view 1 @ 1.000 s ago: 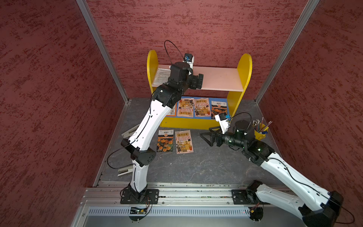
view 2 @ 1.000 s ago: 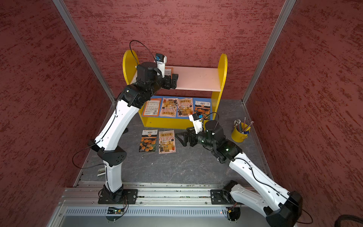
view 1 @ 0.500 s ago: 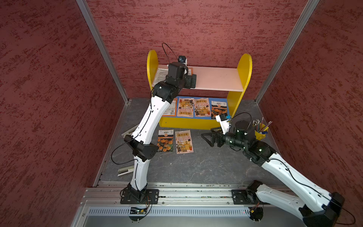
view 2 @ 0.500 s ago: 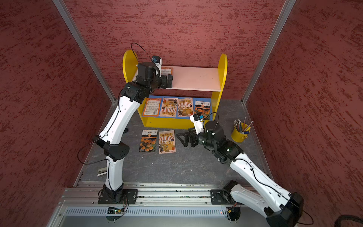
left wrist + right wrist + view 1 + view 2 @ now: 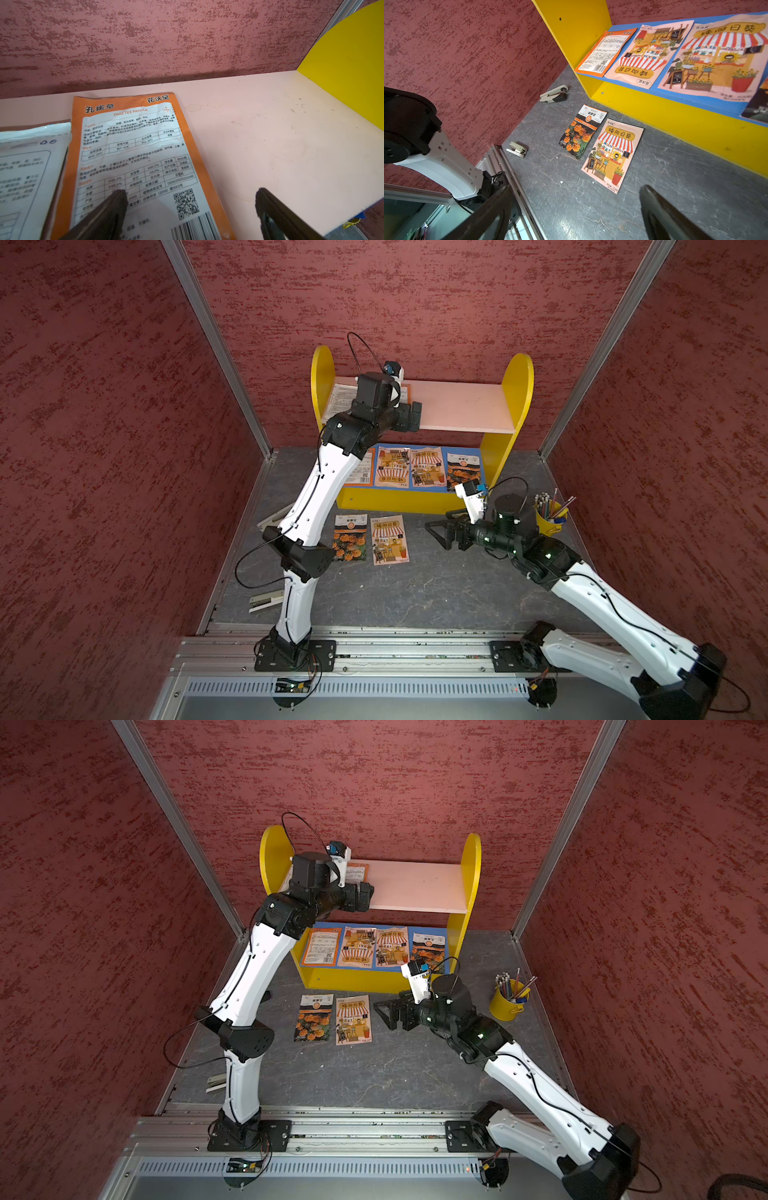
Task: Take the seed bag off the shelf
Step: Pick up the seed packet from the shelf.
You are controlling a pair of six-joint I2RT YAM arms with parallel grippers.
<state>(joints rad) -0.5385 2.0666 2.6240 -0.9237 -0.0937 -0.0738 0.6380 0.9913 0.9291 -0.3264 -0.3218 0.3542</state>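
Note:
The shelf (image 5: 461, 406) (image 5: 415, 886) has yellow side panels, a pale pink upper board (image 5: 270, 135) and a blue lower board. An orange-edged seed bag (image 5: 133, 145) (image 5: 357, 871) lies print-side up on the upper board beside a white one (image 5: 25, 166) (image 5: 340, 400). My left gripper (image 5: 190, 196) (image 5: 411, 416) is open at that board's front edge. One fingertip is over the orange bag and the other over bare board. My right gripper (image 5: 576, 191) (image 5: 436, 531) is open and holds nothing, well above the floor in front of the shelf.
Several seed bags (image 5: 428, 466) (image 5: 643, 54) lie on the blue lower board. A marigold bag (image 5: 350, 537) (image 5: 581, 133) and a shop-picture bag (image 5: 388, 539) lie on the floor. A yellow pencil cup (image 5: 550, 516) stands right; a stapler (image 5: 554, 96) and another (image 5: 266, 599) lie left.
My left gripper has come down a little at the upper board's front. The right arm has barely moved. Both grippers have stayed open.

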